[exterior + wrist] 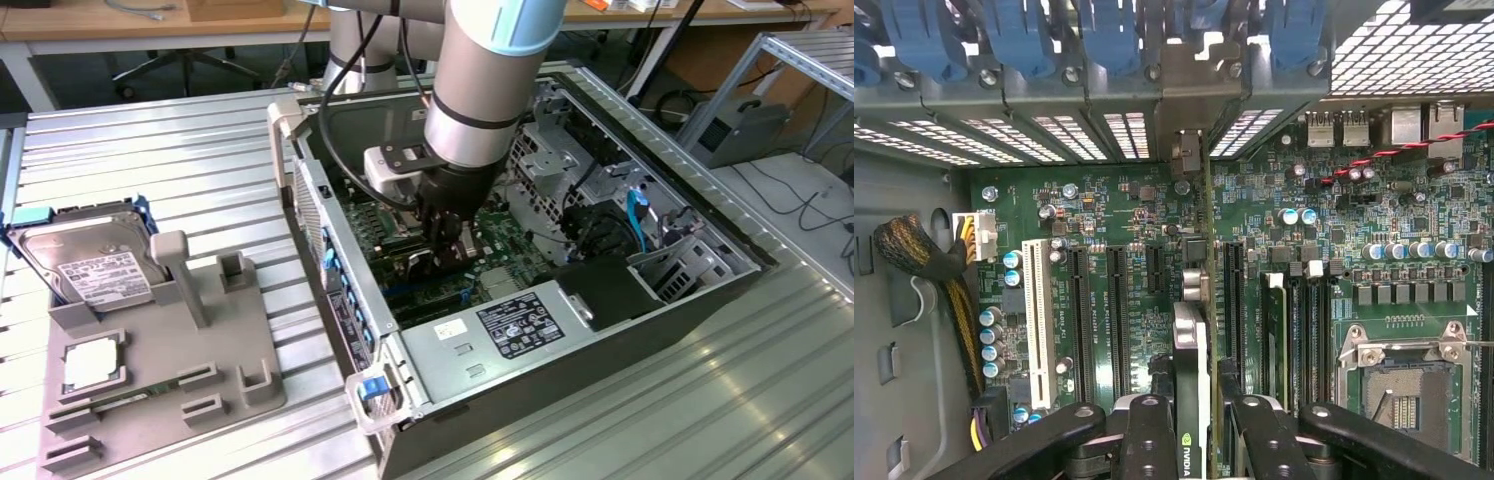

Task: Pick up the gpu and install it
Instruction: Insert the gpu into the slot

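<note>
The gpu (1192, 330) stands on edge between my fingers in the wrist view, a thin card with a green logo near the grip. It runs over a black slot of the green motherboard (1124, 210). Its pale metal bracket (1190, 100) sits at the case's rear slot opening, under the blue latches. My gripper (1199, 440) is shut on the card, one black finger (1149, 440) on each side. In the exterior view my gripper (447, 240) reaches down inside the open computer case (694, 235), low over the motherboard (514, 245). How deep the card sits in the slot I cannot tell.
A grey fixture tray (227, 350) lies at the exterior view's left with a hard drive (87, 265), a processor chip (94, 362) and a memory stick (127, 398). Inside the case are a white slot (1037, 310), memory slots (1304, 330), the processor socket (1404, 380) and a cable bundle (924, 260).
</note>
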Robot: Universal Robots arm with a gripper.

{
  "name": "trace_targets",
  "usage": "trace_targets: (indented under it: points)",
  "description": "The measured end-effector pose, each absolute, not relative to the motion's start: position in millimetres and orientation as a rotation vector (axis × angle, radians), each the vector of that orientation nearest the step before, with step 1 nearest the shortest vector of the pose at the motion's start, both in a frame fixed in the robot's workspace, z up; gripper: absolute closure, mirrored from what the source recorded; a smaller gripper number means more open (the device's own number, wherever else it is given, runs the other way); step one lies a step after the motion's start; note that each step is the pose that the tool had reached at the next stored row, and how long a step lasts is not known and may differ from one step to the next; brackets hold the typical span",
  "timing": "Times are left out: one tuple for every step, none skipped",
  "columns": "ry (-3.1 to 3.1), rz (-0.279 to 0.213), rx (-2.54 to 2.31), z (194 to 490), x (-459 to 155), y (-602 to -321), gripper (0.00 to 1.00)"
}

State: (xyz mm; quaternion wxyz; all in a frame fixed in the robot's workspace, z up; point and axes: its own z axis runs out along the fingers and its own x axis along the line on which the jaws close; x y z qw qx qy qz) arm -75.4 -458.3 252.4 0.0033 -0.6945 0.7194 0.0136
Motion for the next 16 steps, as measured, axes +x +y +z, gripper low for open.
trace_targets:
  points:
    - [2.255,0.043,-2.177,252.2,-75.4,-458.3,0.73]
    - [2.255,0.043,-2.177,252.0,-75.4,-458.4,0.73]
    - [2.255,0.043,-2.177,252.0,-75.5,-458.3,0.73]
    - [2.255,0.043,-2.177,252.0,-75.5,-458.3,0.73]
    - [2.255,0.043,-2.177,251.9,-75.5,-458.3,0.73]
    - [2.255,0.043,-2.177,251.9,-75.5,-458.3,0.73]
    - [2.255,0.043,-2.177,251.8,-75.6,-458.3,0.73]
    - [2.255,0.043,-2.177,251.7,-75.7,-458.3,0.73]
    - [2.255,0.043,-2.178,251.6,-75.8,-458.4,0.73]
    - [2.255,0.043,-2.178,251.5,-75.9,-458.3,0.73]
    - [2.255,0.043,-2.178,251.5,-75.9,-458.3,0.73]
    - [2.255,0.043,-2.178,251.4,-75.9,-458.3,0.73]
    - [2.255,0.043,-2.178,251.0,-75.9,-458.3,0.73]
    - [2.255,0.043,-2.178,250.7,-75.9,-458.3,0.73]
    - [2.255,0.043,-2.178,250.6,-75.9,-458.3,0.73]
    - [2.255,0.043,-2.178,250.5,-75.9,-458.3,0.73]
